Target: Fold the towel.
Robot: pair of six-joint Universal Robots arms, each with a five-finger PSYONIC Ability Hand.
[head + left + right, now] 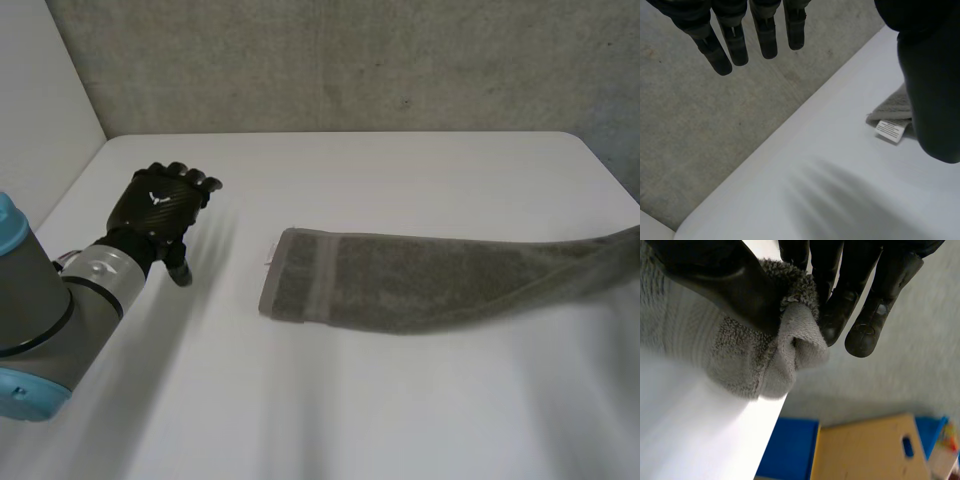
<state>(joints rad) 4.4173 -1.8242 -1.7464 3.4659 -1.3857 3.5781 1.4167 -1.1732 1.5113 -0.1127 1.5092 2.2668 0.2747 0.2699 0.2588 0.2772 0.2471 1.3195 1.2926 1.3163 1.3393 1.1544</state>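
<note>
head view: the towel, grey and folded into a long narrow strip, lies on the white table from about the middle out to the right side. its far right end rises off the tabletop at the edge of the view. the strip's other end is squared off, with a paler band across it and a small white tag sticking out at its corner. the left hand hovers over the left part of the table, well apart from the towel, with the grey arm behind it. a rough concrete wall stands past the table.

left wrist view: the left hand's fingers hang straight and spread, the thumb apart from them, with nothing between them. beside the thumb lies the tagged end of the towel, flat on the table.

right wrist view: the right hand pinches a bunched end of the towel between its thumb and fingertips, the cloth puckered into a fold where it is squeezed. the towel runs back from there over the table's edge. below the table show a blue box and a tan board with a slot cut in it.
</note>
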